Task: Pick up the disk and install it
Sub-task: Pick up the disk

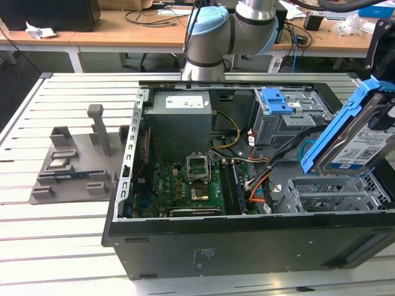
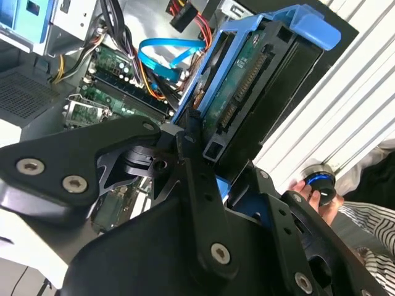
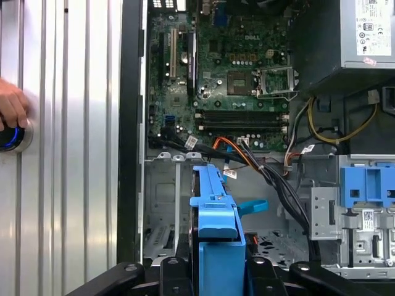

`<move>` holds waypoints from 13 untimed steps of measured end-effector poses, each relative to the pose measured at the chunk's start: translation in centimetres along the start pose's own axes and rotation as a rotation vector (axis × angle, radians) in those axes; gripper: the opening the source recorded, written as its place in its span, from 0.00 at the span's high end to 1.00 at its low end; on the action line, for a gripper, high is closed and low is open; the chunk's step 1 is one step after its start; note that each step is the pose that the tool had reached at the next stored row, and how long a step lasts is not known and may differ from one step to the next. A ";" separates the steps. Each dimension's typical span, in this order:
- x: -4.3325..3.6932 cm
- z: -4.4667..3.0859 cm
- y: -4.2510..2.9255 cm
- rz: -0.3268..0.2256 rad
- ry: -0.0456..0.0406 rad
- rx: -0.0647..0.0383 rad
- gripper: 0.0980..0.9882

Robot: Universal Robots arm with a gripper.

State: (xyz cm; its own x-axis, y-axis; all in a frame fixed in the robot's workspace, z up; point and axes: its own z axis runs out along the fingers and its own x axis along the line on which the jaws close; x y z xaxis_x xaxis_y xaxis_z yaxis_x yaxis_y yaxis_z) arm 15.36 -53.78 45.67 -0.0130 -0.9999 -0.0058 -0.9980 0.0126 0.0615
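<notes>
A silver rectangular hard drive in a blue plastic carrier bracket (image 1: 361,139) hangs tilted above the grey metal drive cage (image 1: 327,194) of an open black computer case (image 1: 247,246) on the slatted bench (image 1: 62,228), with black jaws pinching the bracket's edges. It is probably rigid, weighty and shock-sensitive, best held by the frame, clear of the bare circuit board.

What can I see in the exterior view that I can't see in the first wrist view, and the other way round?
Exterior view: the robot arm's big joint and a grey rack of parts beside the computer case. First wrist view: a hand at a blue-lit button. Both: the disk in its blue frame, held up over the case, plus the green motherboard and grey power-supply box.
</notes>
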 end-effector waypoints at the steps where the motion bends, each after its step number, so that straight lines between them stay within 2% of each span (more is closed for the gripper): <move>1: 0.21 0.13 0.11 0.000 0.0002 0.000 0.70; 5: 0.90 0.37 0.09 0.018 -0.0011 0.000 0.70; 8: 2.07 0.44 0.20 0.022 -0.0014 0.000 0.70; 11: 2.09 0.49 0.85 0.022 -0.0016 0.000 0.70; 13: 2.10 0.51 1.04 0.022 -0.0015 0.000 0.70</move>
State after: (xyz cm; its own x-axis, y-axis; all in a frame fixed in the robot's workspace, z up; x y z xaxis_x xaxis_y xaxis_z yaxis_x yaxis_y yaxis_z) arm 14.27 -55.86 45.21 -0.0353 -0.9994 -0.0060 -0.9975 0.0349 0.0614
